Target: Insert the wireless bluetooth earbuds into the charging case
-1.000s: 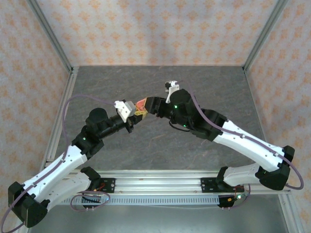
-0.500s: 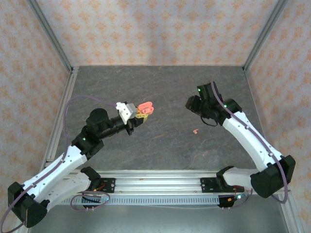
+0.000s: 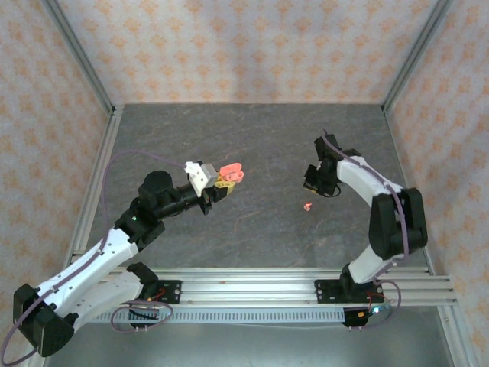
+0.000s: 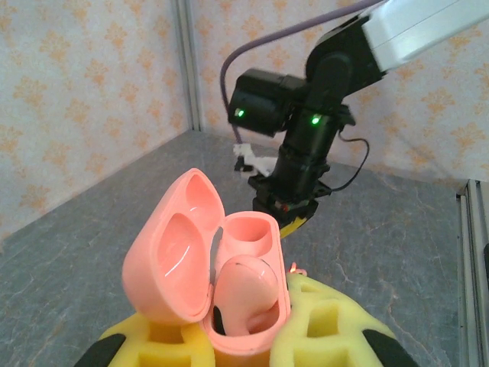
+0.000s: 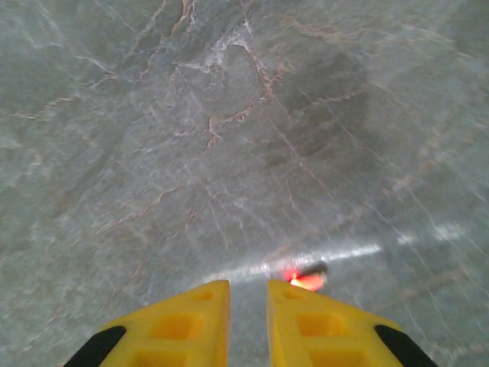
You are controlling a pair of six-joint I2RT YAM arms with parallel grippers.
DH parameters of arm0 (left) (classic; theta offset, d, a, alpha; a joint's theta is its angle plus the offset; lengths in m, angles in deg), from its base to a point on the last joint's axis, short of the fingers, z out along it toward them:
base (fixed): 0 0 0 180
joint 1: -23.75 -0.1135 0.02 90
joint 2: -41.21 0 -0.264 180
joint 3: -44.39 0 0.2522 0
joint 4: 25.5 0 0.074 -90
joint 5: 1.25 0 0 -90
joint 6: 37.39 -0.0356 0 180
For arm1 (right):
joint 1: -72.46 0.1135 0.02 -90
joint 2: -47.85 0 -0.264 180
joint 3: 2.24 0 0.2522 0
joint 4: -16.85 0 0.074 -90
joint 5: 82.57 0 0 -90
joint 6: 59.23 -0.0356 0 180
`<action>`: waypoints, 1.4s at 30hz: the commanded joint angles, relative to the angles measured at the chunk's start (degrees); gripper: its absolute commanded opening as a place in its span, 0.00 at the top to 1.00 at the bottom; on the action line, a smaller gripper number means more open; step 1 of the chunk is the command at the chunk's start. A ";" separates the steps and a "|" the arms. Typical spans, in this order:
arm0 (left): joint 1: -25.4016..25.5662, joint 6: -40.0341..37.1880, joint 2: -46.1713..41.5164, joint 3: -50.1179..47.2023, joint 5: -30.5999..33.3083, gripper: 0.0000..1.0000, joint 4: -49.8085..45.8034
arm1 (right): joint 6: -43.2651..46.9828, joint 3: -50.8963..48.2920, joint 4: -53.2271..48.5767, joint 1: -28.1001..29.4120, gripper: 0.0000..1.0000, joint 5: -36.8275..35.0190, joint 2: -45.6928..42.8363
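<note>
We see the left tool (image 4: 244, 348) pinching an open coral-pink charging case (image 4: 221, 283), held above the counter (image 3: 252, 138), one pink earbud (image 4: 248, 294) seated inside. The right tool (image 5: 247, 325), its yellow fingers (image 5: 191, 325) nearly pressed together, holds nothing; a second pink earbud (image 5: 302, 277) lies on the counter just beyond its fingertips.

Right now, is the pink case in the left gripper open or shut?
Open. The pink case has its lid swung up to the left, and one earbud sits in a well, held by the left gripper.
</note>
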 commanded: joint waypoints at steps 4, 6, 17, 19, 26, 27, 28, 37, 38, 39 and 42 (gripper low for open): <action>0.58 1.22 -0.98 -1.51 -0.90 1.00 0.47 | 4.91 1.63 -1.86 -0.45 0.80 -1.96 6.94; 0.61 1.30 -1.43 -2.02 -0.65 1.00 0.54 | 4.66 0.53 -2.21 -0.41 0.80 -2.64 7.31; 0.75 1.83 -2.00 -3.14 -0.36 1.00 1.54 | 3.27 -5.67 -4.11 -0.56 0.80 -5.52 5.65; 0.67 1.84 -2.08 -3.22 -0.27 1.00 1.55 | 2.73 -6.45 -4.58 -0.56 0.80 -5.13 4.87; 0.70 2.27 -1.95 -3.33 -0.32 1.00 2.12 | 1.80 -8.62 -6.57 -0.55 0.79 -3.49 2.30; 0.75 2.20 -1.99 -3.39 -0.27 1.00 2.08 | 1.61 -9.07 -6.71 -0.54 0.78 -3.42 1.72; 0.75 2.23 -1.99 -3.41 -0.27 1.00 2.09 | 1.51 -9.48 -7.00 -0.54 0.78 -3.34 1.25; 0.76 2.39 -1.38 -3.46 -0.36 1.00 3.29 | -1.67 -14.00 -7.33 2.08 0.74 -0.47 -3.55; 0.78 2.44 -1.29 -3.41 -0.36 1.00 3.38 | -2.21 -14.50 -7.24 2.75 0.73 -0.26 -4.08; 0.84 2.43 -1.28 -3.41 -0.36 1.00 3.37 | -2.86 -15.04 -7.11 3.47 0.73 0.06 -4.76; 0.85 2.54 -1.12 -3.41 -0.36 1.00 3.74 | -5.00 -16.39 -6.05 5.27 0.73 1.52 -6.30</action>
